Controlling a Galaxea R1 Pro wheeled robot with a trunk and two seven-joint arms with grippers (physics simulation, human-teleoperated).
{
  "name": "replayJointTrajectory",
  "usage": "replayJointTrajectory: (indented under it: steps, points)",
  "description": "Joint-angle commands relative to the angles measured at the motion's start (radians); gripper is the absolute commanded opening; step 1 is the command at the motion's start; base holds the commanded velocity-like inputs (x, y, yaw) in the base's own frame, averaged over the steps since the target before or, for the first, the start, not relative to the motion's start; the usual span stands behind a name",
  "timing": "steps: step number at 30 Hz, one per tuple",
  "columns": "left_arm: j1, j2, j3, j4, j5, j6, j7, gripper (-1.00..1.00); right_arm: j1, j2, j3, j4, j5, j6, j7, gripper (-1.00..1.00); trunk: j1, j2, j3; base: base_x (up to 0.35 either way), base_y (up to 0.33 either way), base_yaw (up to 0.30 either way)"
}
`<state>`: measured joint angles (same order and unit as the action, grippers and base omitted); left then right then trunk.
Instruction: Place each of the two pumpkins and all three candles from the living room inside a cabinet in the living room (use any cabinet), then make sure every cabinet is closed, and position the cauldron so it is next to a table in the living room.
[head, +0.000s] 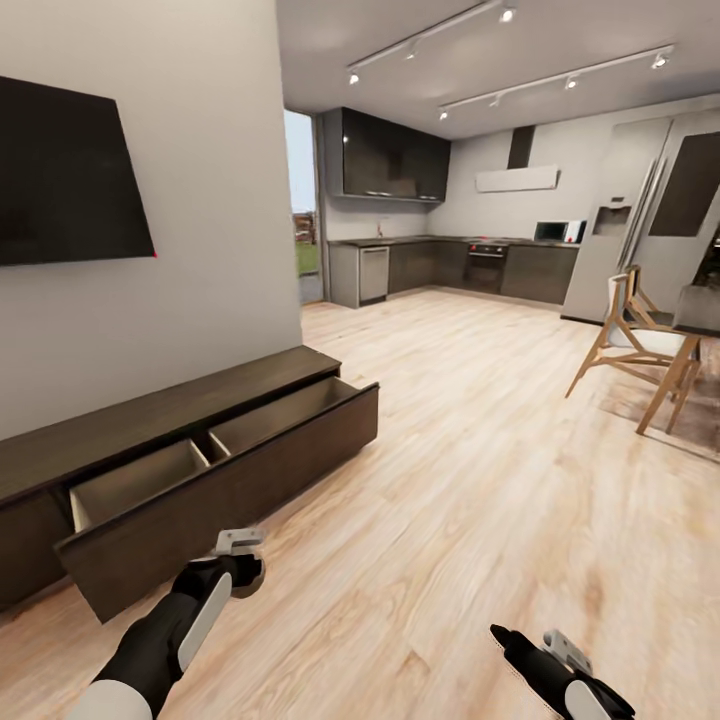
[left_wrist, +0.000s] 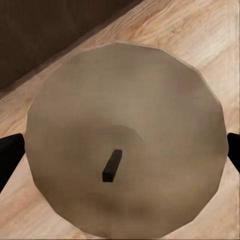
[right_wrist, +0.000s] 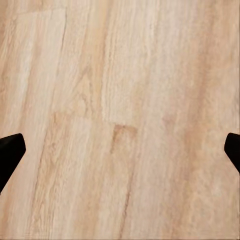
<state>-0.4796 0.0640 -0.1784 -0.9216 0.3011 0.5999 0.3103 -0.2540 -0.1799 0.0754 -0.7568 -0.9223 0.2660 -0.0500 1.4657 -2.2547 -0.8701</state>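
A tan candle (left_wrist: 125, 90) with a short dark wick (left_wrist: 112, 165) sits between the fingers of my left gripper (left_wrist: 120, 152), which is open wide above the wood floor. In the head view the left gripper (head: 238, 566) hangs just in front of the dark-brown cabinet (head: 190, 405). The cabinet's wide drawer (head: 230, 500) is pulled out, and its two pale compartments look empty. My right gripper (head: 525, 640) is low at the right, open over bare floor (right_wrist: 120, 120). Pumpkins and cauldron are out of view.
A black TV (head: 60, 175) hangs on the wall above the cabinet. A wooden chair (head: 640, 350) stands at the right beside a table edge (head: 700, 310). The kitchen (head: 450, 265) lies beyond open wood floor (head: 470, 470).
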Motion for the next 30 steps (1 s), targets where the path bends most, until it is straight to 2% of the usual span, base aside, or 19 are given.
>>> replayJointTrajectory:
  steps: [1, 30]
  points:
    - [-0.001, 0.001, -0.004, -0.002, 0.007, 0.004, 0.009, -1.00, -0.001, -0.001, 0.004, -0.001, -0.008, 0.001, -0.005, 1.00, 0.000, 0.000, -0.002, 0.260, -0.209, -0.215]
    - [-0.001, 0.000, -0.016, -0.002, 0.007, 0.004, 0.008, -1.00, -0.001, -0.004, 0.006, -0.001, -0.007, -0.019, -0.004, 1.00, 0.000, 0.000, -0.038, 0.260, -0.220, -0.198]
